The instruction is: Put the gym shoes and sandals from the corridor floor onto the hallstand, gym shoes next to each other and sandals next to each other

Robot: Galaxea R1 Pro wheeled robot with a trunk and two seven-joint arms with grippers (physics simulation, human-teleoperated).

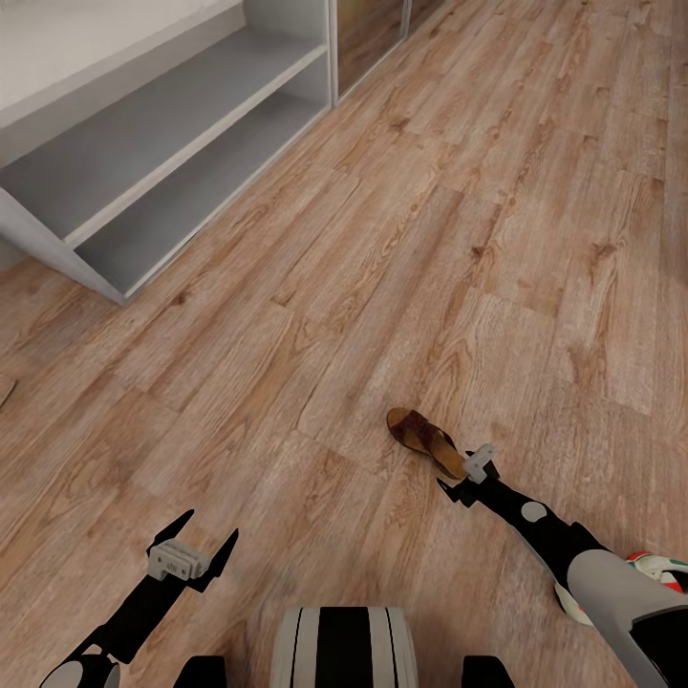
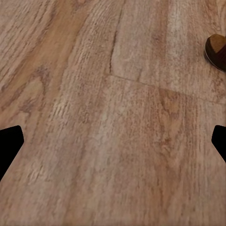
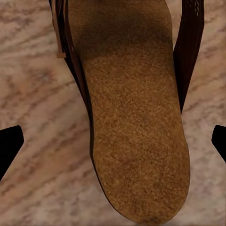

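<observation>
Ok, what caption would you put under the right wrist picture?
Right claw open just above a brown sandal lying on the wooden floor.

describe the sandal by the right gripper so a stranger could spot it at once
Start at the grey hallstand at upper left and cross the wood floor toward the right gripper. The sandal lies at its tip: dark brown strap, tan footbed, unlike the white sneaker behind that arm.

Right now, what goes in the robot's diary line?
right claw: open over sandal | left claw: open, empty | rack: no shoes seen
</observation>
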